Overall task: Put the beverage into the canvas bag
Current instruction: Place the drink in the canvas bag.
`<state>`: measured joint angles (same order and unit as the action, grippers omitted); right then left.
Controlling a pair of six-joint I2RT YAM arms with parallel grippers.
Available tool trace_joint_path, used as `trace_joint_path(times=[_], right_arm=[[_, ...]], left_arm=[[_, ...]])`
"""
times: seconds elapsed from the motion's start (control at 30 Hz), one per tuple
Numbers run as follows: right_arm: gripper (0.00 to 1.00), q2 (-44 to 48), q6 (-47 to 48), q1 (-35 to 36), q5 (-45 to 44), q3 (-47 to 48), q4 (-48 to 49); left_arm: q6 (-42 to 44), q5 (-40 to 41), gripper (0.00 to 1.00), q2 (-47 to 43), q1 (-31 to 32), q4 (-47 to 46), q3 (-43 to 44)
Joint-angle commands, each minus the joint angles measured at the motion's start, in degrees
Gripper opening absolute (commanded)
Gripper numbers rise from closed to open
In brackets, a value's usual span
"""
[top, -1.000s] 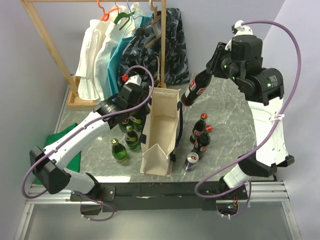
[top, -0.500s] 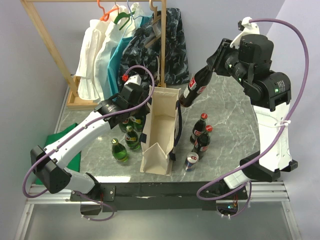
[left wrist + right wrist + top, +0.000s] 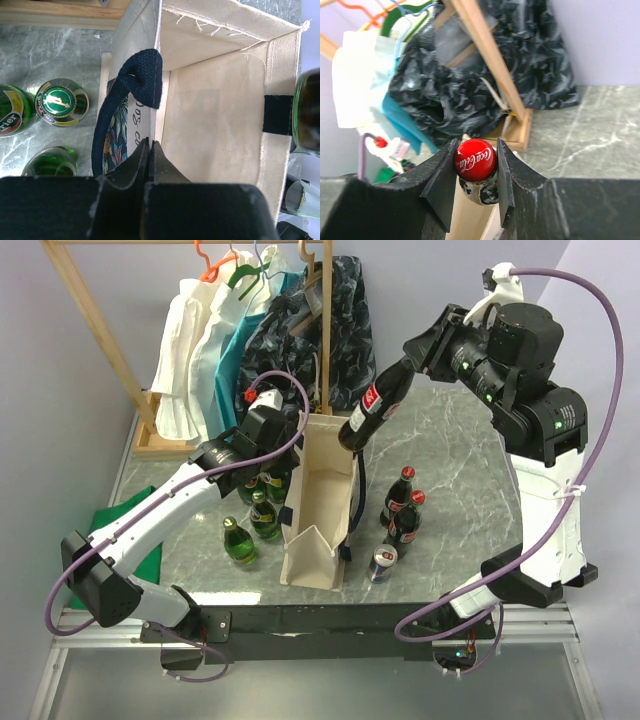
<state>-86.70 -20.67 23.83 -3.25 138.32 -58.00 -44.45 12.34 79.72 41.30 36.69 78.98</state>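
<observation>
Top external: cola bottle point(image 3: 372, 410) tilted, base toward canvas bag point(image 3: 312, 560).

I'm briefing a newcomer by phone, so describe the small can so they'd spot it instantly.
Find the tall cream canvas bag standing open mid-table. At its near right corner, just in front of two upright cola bottles, stands the can. It is the only can: short, silvery-topped, among taller bottles.
</observation>
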Motion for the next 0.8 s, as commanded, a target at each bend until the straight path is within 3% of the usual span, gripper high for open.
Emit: trace_joint_path(times=[0.0,0.37,0.6,0.77], right_arm=[[0.0,3.2,-5.78,-0.37,5.26,2.4,20.64],[0.0,-0.66,-6.41,1.92,7.55,1.6,19.68],[0.0,-2.51,-2.81,4.46,3.34,-0.24,17.92],[0.0,-3.66,0.88,5.96,-4.21,-0.16,15.46]], left_arm=[[1.29,0.85,0.01,0.17,0.1,-1.44,0.03],[2.26,-0.56,0.01,0.26,0.1,-1.79,0.03],[2.35,0.14,0.01,0.17,0.19,-1.18,0.56],[1.47,0.76,0.01,0.61,0.18,0.48,2.14]])
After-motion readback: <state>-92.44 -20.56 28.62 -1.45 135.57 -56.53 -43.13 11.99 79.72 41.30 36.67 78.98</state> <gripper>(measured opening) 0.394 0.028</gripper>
